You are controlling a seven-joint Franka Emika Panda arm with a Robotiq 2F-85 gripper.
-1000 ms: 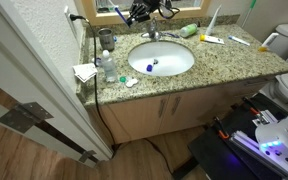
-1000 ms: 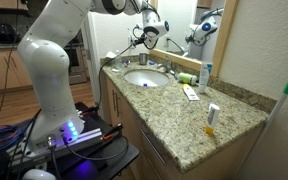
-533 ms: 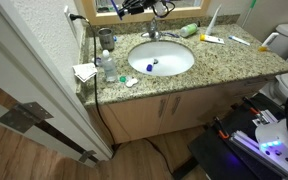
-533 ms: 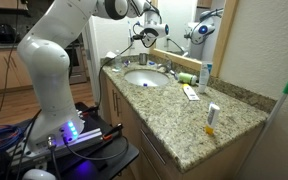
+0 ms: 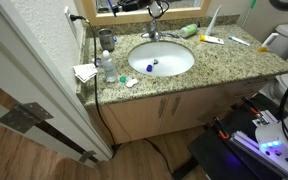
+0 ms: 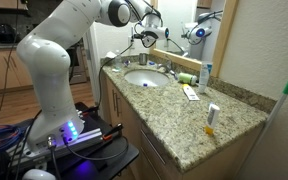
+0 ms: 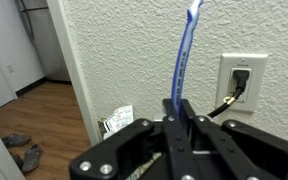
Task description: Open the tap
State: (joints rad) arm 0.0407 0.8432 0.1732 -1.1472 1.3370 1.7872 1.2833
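At the left of the wrist view are a doorway and a wood floor. Then a thin blue stick (image 7: 181,60) is held between the jaw tips, and a wall plug (image 7: 240,82) sits to the right. The jaws are pressed close together, and the stick touches them. In an exterior view, a door edge hides the left corner. A side wall stands at the left end of the tabletop (image 5: 234,62), where a cup (image 5: 106,40) stands. The gripper is cut off by the top edge of the picture. The tap (image 5: 152,34) stands at the back rim of the sink (image 5: 179,58), close to the back wall, with open room over the bowl in front of it. The jaws are up above the tap and a bit to its left, well apart from it. A green bottle (image 5: 188,30) lies just to the right of the tap. In an exterior view the white arm (image 6: 54,60) shows, and the tap is small but can be made out.
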